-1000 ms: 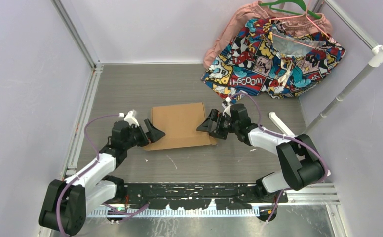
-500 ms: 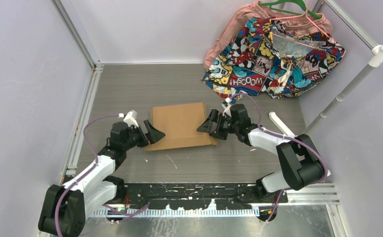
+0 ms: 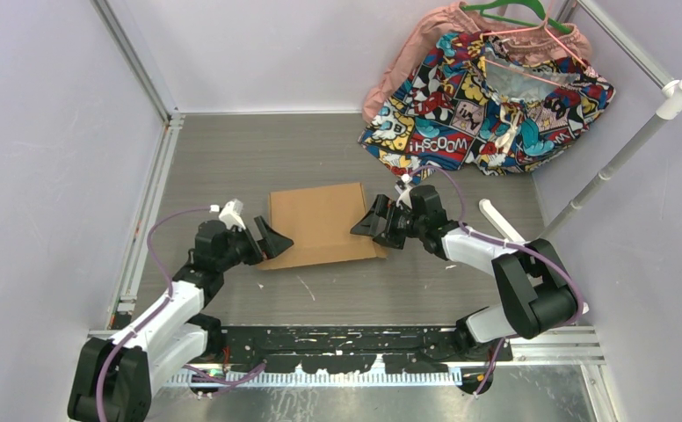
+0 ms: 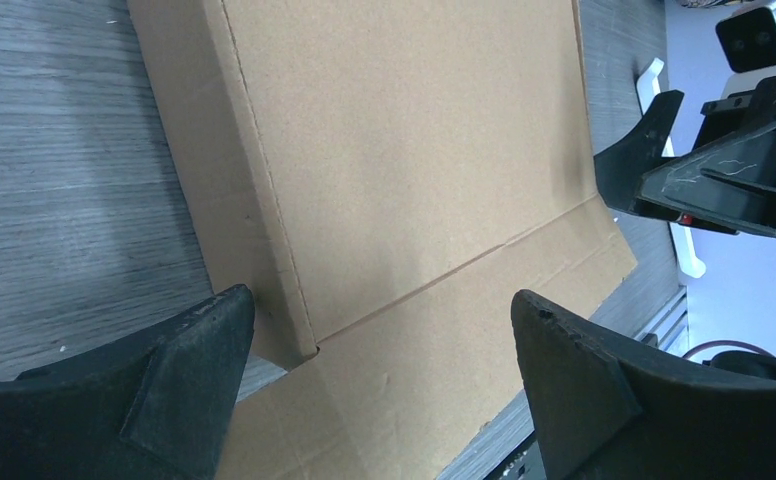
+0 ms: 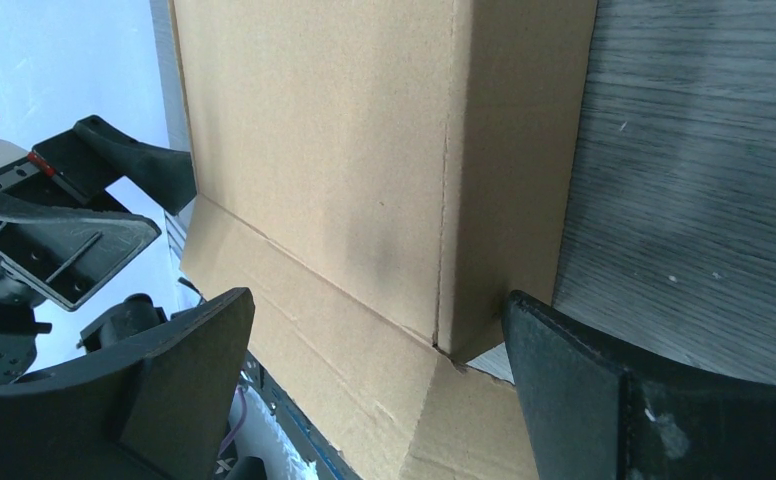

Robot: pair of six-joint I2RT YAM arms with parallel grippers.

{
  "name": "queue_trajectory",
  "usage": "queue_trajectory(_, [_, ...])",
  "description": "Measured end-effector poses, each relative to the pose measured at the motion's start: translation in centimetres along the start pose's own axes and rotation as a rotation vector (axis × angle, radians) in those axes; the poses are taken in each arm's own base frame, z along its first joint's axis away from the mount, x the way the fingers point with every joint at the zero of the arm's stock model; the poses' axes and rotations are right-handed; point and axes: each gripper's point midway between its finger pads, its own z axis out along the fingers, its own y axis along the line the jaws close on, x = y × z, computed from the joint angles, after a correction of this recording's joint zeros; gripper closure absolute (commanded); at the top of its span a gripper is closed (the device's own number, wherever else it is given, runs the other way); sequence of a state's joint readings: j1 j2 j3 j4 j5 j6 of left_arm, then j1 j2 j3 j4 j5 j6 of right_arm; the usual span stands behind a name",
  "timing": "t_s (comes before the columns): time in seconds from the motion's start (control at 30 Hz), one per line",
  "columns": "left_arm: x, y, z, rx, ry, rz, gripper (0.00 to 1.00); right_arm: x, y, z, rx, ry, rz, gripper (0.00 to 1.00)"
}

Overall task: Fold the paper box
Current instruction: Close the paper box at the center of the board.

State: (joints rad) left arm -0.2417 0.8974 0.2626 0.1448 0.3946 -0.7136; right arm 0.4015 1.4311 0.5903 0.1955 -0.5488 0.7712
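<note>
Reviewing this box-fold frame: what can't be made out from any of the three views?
- Top view: whether the left gripper or right gripper touches the paper box; they cover its side edges.
- Wrist views: the box runs off the frame edges; its own top panel hides its underside.
- Top view: the pink garment sits mostly behind the comic-print cloth.

Paper box [image 3: 322, 224] flanked on both short sides, bare desk [image 3: 250, 158] beyond it

The left gripper [image 3: 270, 241] and right gripper [image 3: 373, 227], jaws spread wide, crowd the box's left and right edges. Bare desk stretches past its far edge and to its far left. Far right of the box, a heaped comic-print cloth [image 3: 487, 97] and a slanting white pole [image 3: 623, 158] block the corner. A narrow strip separates its near edge from the black base rail [image 3: 364, 338].
</note>
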Motion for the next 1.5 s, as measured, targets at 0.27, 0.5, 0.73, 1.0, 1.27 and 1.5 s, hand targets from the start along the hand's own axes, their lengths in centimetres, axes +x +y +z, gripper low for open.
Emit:
queue_trajectory(0.27, [0.4, -0.1, -0.1, 0.009, 0.012, -0.014, 0.00, 0.1, 0.1, 0.0, -0.003, 0.003, 0.000, 0.00])
queue_trajectory(0.5, [0.9, 0.1, -0.1, 0.009, 0.028, -0.019, 0.00, 0.1, 0.2, 0.0, -0.009, 0.007, -0.002, 0.00])
queue_trajectory(0.73, [0.9, 0.1, -0.1, 0.010, 0.028, -0.019, 0.00, 0.3, 0.3, 0.0, -0.015, 0.014, -0.003, 0.00])
queue_trajectory(1.0, [0.9, 0.1, -0.1, 0.010, 0.027, -0.020, 0.00, 0.5, 0.5, 0.1, -0.019, 0.022, -0.007, 0.00])
queue_trajectory(1.27, [0.8, -0.1, -0.5, 0.012, 0.023, -0.019, 0.00, 0.6, 0.9, -0.2, -0.025, 0.021, -0.014, 0.00])
queue_trajectory(1.5, [0.1, -0.8, -0.8, 0.026, 0.004, -0.010, 0.00, 0.3, 1.9, -0.9, -0.039, 0.007, -0.028, 0.00])
